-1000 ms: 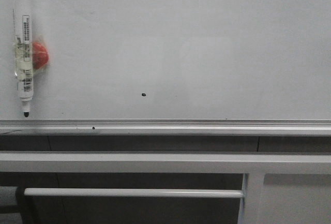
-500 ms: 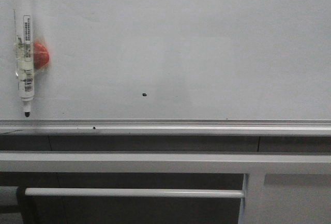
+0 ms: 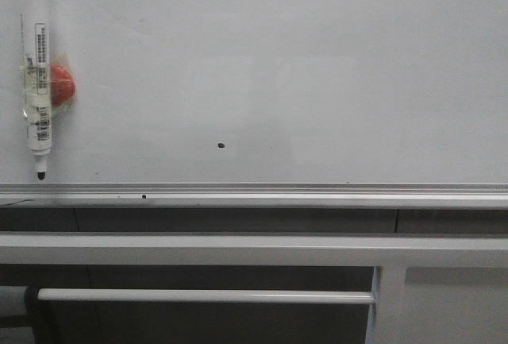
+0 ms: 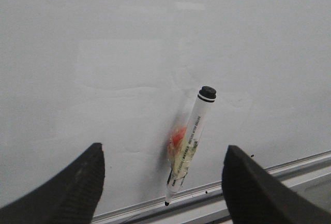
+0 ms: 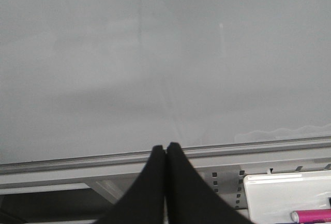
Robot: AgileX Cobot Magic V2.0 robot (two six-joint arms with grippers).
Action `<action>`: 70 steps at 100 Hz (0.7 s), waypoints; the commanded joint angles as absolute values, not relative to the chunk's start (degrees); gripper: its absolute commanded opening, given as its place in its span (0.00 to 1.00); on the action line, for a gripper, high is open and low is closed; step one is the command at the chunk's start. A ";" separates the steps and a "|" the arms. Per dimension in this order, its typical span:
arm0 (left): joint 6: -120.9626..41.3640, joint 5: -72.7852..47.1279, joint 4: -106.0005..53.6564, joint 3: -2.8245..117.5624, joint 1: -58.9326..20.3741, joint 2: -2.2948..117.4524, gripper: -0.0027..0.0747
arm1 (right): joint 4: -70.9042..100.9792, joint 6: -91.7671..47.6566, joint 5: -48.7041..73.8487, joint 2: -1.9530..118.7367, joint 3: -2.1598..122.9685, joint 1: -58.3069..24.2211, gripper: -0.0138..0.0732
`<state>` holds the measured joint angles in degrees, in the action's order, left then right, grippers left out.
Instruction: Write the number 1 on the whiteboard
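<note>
The whiteboard (image 3: 317, 66) is the biggest thing here. It fills most of the front view, with its silver bottom rail (image 3: 317, 195) running across just below. The board has no number 1 on it yet, only a small black dot (image 3: 220, 145) near the middle, low down.

Next comes the marker (image 3: 35, 74). It hangs upright at the far left of the board, black cap end up and tip down near the rail, taped to a red magnet (image 3: 62, 86) that sticks to the board. The marker looks uncapped (the dark tip shows at the bottom).

The left gripper (image 4: 163, 182) faces the marker with its two black fingers (image 4: 77, 188) spread wide, one on each side, holding nothing. The right gripper (image 5: 166, 177) has its fingers pressed tight together with nothing between them. It points at the board well away from the marker.

The step now is likely picking up the marker. To do it well, the left gripper should move straight in until the marker body sits between the fingers, squeeze around the middle, then pull gently so the magnet lets go without the pen twisting.
</note>
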<state>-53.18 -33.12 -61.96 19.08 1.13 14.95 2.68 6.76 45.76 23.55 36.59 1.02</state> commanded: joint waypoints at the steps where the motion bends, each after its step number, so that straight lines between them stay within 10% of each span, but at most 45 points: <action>1: -54.41 -30.20 -65.08 20.40 0.71 15.77 0.63 | 2.53 6.08 41.88 24.49 38.40 0.82 0.09; 70: -42.85 -31.14 -55.39 17.81 0.71 10.80 0.63 | 2.53 6.08 41.88 24.49 38.40 0.82 0.09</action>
